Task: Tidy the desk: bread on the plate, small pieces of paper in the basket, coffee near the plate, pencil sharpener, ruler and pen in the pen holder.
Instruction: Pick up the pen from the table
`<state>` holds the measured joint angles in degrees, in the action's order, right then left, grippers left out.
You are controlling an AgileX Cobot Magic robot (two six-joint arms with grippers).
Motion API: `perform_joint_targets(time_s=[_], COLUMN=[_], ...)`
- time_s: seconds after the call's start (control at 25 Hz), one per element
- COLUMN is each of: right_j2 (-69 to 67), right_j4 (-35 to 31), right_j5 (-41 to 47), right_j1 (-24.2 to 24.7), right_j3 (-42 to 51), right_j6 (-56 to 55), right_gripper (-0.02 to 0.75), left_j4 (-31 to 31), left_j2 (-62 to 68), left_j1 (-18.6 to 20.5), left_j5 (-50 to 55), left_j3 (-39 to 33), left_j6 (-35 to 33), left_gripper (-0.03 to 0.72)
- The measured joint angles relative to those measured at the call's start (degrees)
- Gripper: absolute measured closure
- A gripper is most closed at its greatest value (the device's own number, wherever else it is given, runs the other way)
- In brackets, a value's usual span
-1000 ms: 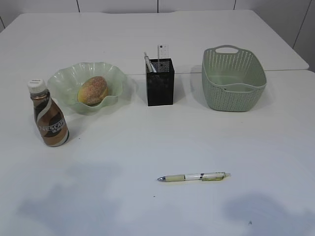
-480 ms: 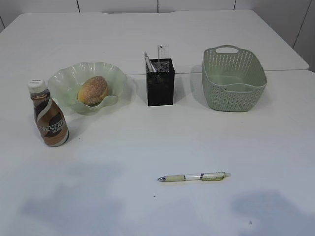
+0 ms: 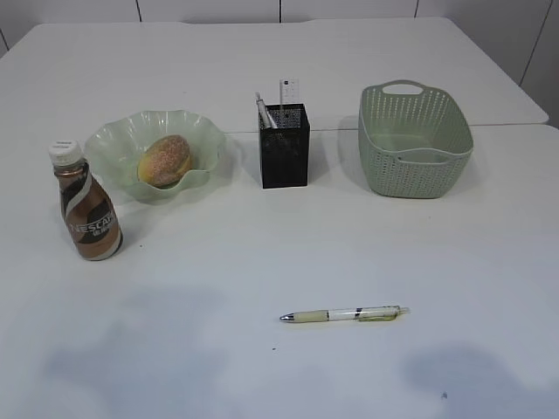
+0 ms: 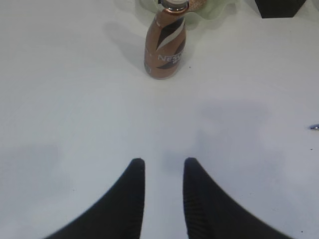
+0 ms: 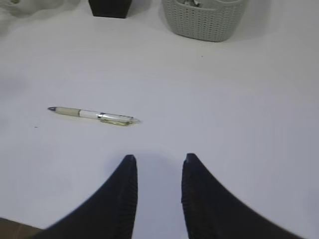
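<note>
The bread (image 3: 164,161) lies in the wavy green plate (image 3: 131,140), and the coffee (image 3: 87,214) stands just left of it. The black pen holder (image 3: 284,153) holds the ruler (image 3: 288,91) and a pen-like stick. A pen (image 3: 343,314) lies loose on the desk (image 3: 218,271). The basket (image 3: 413,144) stands at the back right, with a bit of crumpled paper (image 5: 191,2) inside. The pencil sharpener is hidden. My left gripper (image 4: 163,162) is open and empty, short of the coffee (image 4: 165,47). My right gripper (image 5: 159,158) is open and empty, near the pen (image 5: 93,115).
Neither arm shows in the exterior view, only soft shadows on the near desk. A seam between two tabletops runs behind the pen holder. The desk's far right corner (image 3: 537,109) ends near the basket.
The objects have not moved. Only the soft shadows on the near desk have shifted slightly.
</note>
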<state>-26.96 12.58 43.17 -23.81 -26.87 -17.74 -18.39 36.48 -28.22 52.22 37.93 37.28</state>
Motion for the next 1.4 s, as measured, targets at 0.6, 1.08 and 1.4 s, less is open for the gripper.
perform_joint_targets(time_s=[0.6, 1.08, 1.4], right_j2=[0.00, 0.00, 0.00], right_j4=[-1.03, 14.96, 26.97], right_j5=[-4.02, -4.71, 0.68], right_j1=[0.00, 0.00, 0.00], right_j3=[-1.40, -3.45, -3.45], right_j6=[1.05, -10.79, -20.14], right_gripper=[0.477, 0.477, 0.477], left_j4=[12.46, 32.63, 47.74], left_j2=[4.77, 21.03, 26.20], left_j1=[0.00, 0.00, 0.00], left_j5=[-7.99, -18.91, -23.45], left_j3=[0.00, 0.00, 0.00], left_j6=[-22.02, -43.80, -58.67], left_gripper=[0.510, 0.510, 0.510])
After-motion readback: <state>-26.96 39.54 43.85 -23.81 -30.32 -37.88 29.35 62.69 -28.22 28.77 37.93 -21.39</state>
